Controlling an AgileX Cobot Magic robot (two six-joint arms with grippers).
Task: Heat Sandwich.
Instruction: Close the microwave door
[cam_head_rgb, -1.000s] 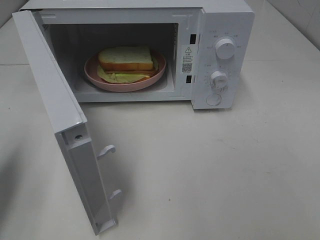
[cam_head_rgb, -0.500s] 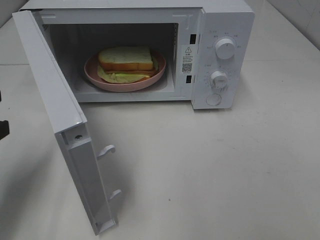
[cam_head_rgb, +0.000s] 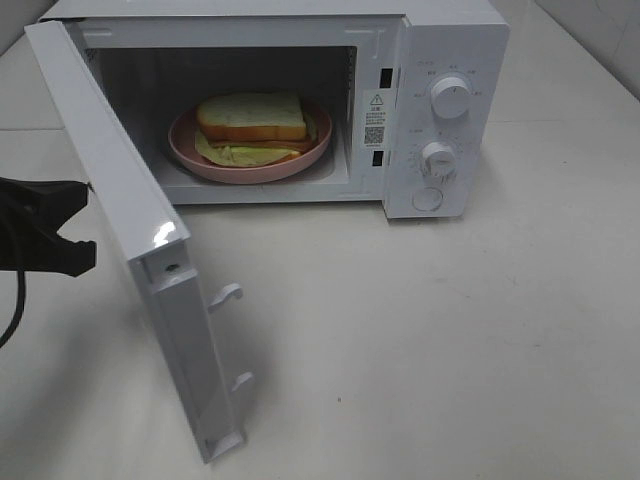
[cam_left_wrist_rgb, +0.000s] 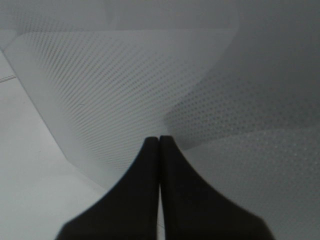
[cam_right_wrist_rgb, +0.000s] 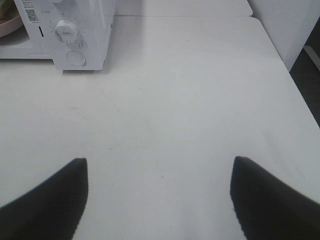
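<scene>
Pushing the door shut looks like the step in hand. The sandwich lies on the pink plate inside the microwave, its long side across the cavity. The door stands swung wide on its left-side hinge. The left gripper, jaws pressed together and holding nothing, sits at the door's outer face, tips touching it or just short of it; contact is hard to tell. The cavity is to its right, so the push should go that way. The right gripper, jaws wide apart and empty, hangs over the bare table, well apart from the door. The left arm is the nearer one.
</scene>
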